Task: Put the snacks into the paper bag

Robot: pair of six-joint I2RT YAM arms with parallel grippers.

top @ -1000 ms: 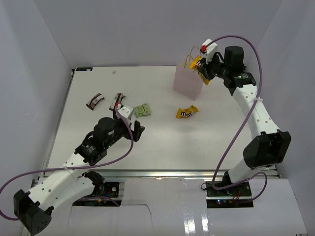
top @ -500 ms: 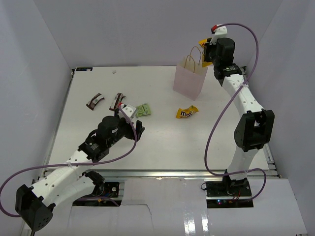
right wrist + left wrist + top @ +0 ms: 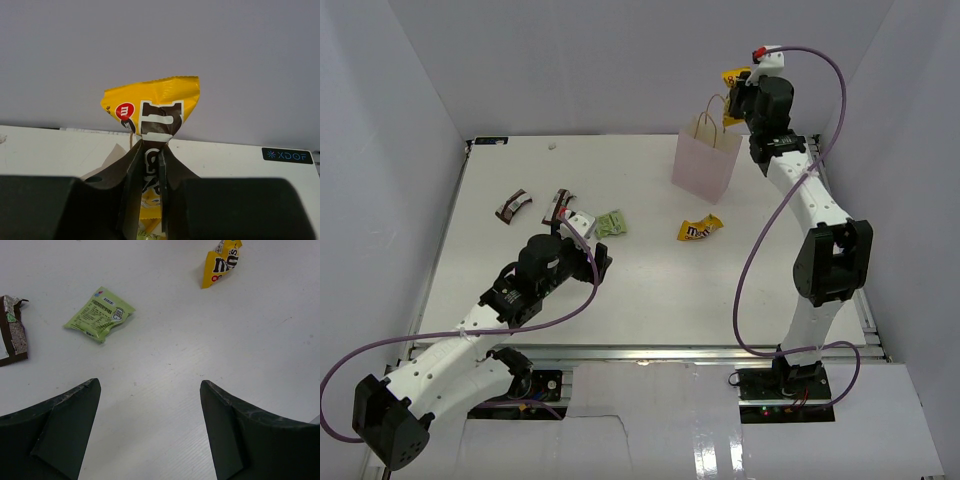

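Note:
The pink paper bag (image 3: 703,162) stands upright at the back of the table. Just above and right of its mouth, my right gripper (image 3: 738,92) is shut on a yellow candy bag (image 3: 732,78). In the right wrist view the fingers (image 3: 151,146) pinch that yellow packet (image 3: 156,106) at its middle, with the paper bag's rim (image 3: 111,159) below. My left gripper (image 3: 594,262) hangs open over bare table, jaws wide (image 3: 148,386). Ahead of it lie a light green pouch (image 3: 99,314) (image 3: 611,224) and another yellow candy bag (image 3: 220,262) (image 3: 699,229).
Two dark brown bars (image 3: 513,206) (image 3: 559,205) lie at the left of the table; one shows at the left wrist view's edge (image 3: 12,331). White walls close in the table on three sides, the back wall right behind the paper bag.
My right arm has swung up and toward the back wall, carrying the yellow candy bag from beside the paper bag's right edge to above its mouth. The left arm has barely shifted.

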